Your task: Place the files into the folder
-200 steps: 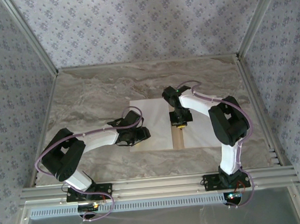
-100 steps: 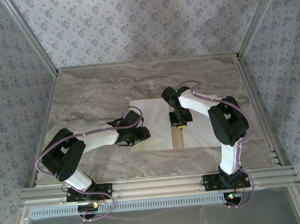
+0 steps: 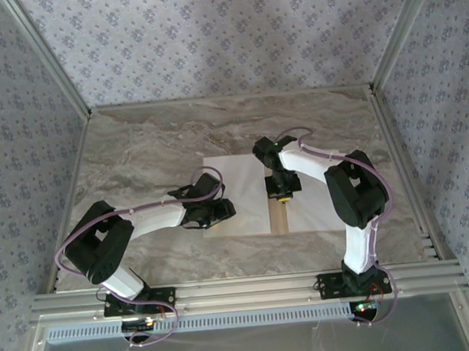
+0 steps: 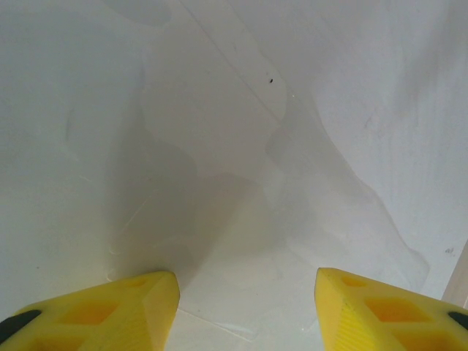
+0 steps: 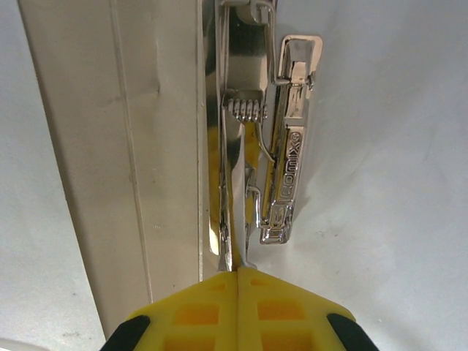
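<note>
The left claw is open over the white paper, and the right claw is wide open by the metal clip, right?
No: the right gripper is shut, its tips at the metal clip, as the right wrist view shows. The left gripper is open over the white paper.

Counter (image 3: pixel 135 151) was grey-brown marble-look. The folder (image 3: pixel 278 219) lay open flat on it, center-front, w/ only its tan spine strip showing btwn the white files (image 3: pixel 239 187) on top.

Matt white paper noted for files (image 4: pixel 241 146), faintly creased; folder (image 5: pixel 110 146) dull tan card; clip (image 5: pixel 281 146) polished bright metal; fingers (image 5: pixel 197 314) smooth yellow plastic.
</note>
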Action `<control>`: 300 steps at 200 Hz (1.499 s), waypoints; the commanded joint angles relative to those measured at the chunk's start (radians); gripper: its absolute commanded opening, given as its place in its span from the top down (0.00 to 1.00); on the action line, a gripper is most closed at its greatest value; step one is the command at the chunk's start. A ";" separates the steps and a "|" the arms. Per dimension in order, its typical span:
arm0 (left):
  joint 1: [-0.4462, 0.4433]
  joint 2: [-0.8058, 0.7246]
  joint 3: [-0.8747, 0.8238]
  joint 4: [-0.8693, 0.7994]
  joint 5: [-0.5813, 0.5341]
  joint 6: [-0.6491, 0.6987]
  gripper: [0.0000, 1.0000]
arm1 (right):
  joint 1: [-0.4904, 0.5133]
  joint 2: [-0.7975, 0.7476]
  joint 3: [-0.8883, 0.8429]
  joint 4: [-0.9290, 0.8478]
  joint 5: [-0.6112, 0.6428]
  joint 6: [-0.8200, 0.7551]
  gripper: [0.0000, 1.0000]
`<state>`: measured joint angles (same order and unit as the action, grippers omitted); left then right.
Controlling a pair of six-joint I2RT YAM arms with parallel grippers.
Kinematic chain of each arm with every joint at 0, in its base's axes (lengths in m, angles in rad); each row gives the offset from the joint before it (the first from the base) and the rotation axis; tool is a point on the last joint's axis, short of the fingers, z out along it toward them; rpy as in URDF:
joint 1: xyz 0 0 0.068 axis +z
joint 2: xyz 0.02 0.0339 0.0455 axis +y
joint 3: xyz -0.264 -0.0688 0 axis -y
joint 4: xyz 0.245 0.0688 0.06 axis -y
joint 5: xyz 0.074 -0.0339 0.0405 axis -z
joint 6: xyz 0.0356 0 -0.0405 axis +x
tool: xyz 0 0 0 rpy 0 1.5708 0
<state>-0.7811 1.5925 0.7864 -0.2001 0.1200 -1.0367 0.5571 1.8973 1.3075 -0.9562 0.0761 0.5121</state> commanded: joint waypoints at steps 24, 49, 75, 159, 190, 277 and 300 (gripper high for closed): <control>0.000 0.051 -0.054 -0.113 -0.016 0.015 0.45 | -0.010 0.056 -0.065 -0.011 0.012 0.025 0.94; 0.001 0.052 -0.055 -0.111 -0.015 0.015 0.45 | -0.010 0.060 -0.068 -0.004 0.005 0.026 0.94; 0.000 0.052 -0.059 -0.106 -0.016 0.012 0.45 | -0.011 0.065 -0.073 0.011 -0.013 0.026 0.94; 0.000 0.050 -0.065 -0.104 -0.014 0.010 0.45 | -0.010 0.082 -0.076 0.017 0.005 0.031 0.94; 0.000 0.051 -0.065 -0.102 -0.014 0.010 0.45 | -0.010 0.074 -0.078 0.036 -0.040 0.031 0.94; 0.002 0.044 -0.066 -0.105 -0.019 0.007 0.45 | -0.020 -0.018 -0.032 0.008 -0.106 0.011 0.94; 0.001 0.039 -0.068 -0.106 -0.020 0.007 0.45 | -0.025 -0.045 -0.015 -0.015 -0.104 0.007 0.94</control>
<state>-0.7811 1.5906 0.7769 -0.1856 0.1230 -1.0374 0.5320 1.8801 1.2793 -0.9363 0.0177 0.5262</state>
